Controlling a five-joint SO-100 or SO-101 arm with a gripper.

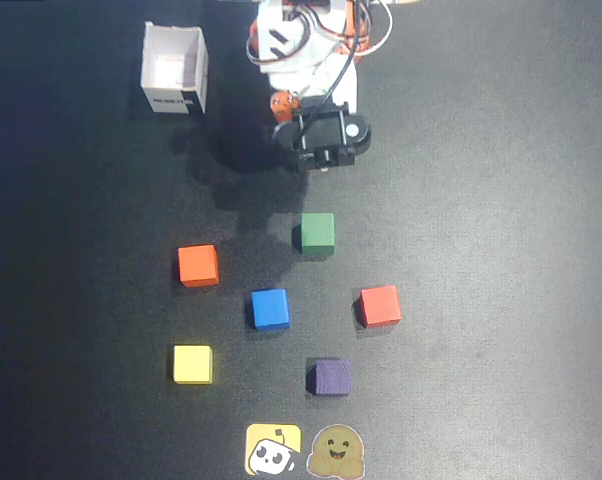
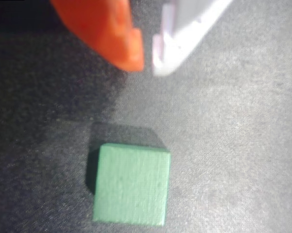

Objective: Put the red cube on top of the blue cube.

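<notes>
In the overhead view the red cube (image 1: 379, 306) sits on the black mat, right of centre. The blue cube (image 1: 269, 309) lies to its left, about a hand's width away, nothing on top of it. My arm (image 1: 316, 130) is folded at the top of the mat, far from both cubes. In the wrist view my gripper (image 2: 147, 65) shows an orange finger (image 2: 112, 34) and a white finger (image 2: 185, 34) with tips nearly together and nothing between them. Neither the red nor the blue cube appears in the wrist view.
A green cube (image 1: 317, 232) (image 2: 131, 187) lies just in front of the gripper. An orange cube (image 1: 198, 265), a yellow cube (image 1: 192, 364) and a purple cube (image 1: 330, 377) surround the blue one. A white open box (image 1: 175, 70) stands top left. Two stickers (image 1: 301, 451) mark the near edge.
</notes>
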